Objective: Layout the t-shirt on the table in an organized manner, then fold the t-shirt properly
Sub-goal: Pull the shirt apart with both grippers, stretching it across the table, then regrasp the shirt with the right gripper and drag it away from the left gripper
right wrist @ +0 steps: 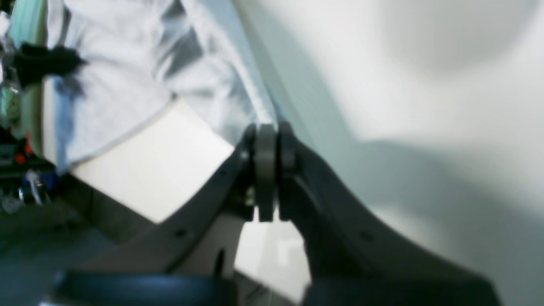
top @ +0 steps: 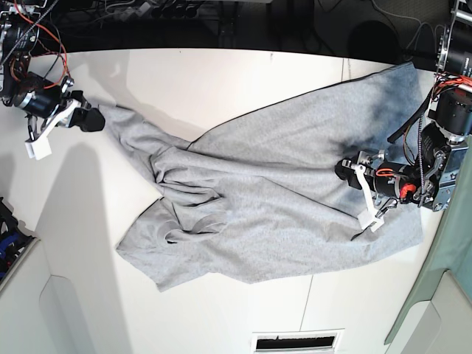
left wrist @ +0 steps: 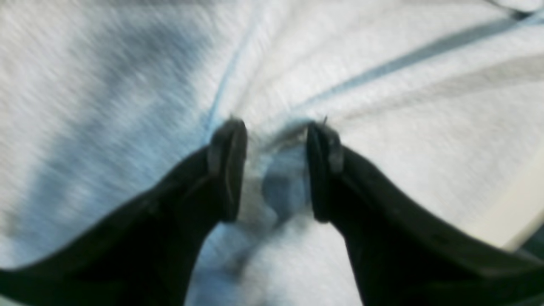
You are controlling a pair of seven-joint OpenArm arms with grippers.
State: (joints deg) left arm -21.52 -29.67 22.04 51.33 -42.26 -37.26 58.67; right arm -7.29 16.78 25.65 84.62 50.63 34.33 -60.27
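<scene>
The light grey t-shirt (top: 280, 169) lies crumpled and slanted across the white table (top: 221, 74), bunched in folds at its left middle. No lettering or neck tag shows. My right gripper (top: 94, 120), at the base view's left, is shut on the shirt's far-left edge; in the right wrist view the cloth (right wrist: 127, 76) runs straight into the closed fingers (right wrist: 267, 127). My left gripper (top: 345, 169) rests on the shirt's right part. In the left wrist view its fingers stand apart (left wrist: 276, 131) with a hump of cloth (left wrist: 127, 85) between them and creases radiating outward.
A pale green panel (top: 442, 258) borders the table at the right. A vent slot (top: 295, 341) sits at the front edge. Cables and electronics (top: 147, 11) line the back. The table edge (left wrist: 518, 212) lies close to my left gripper.
</scene>
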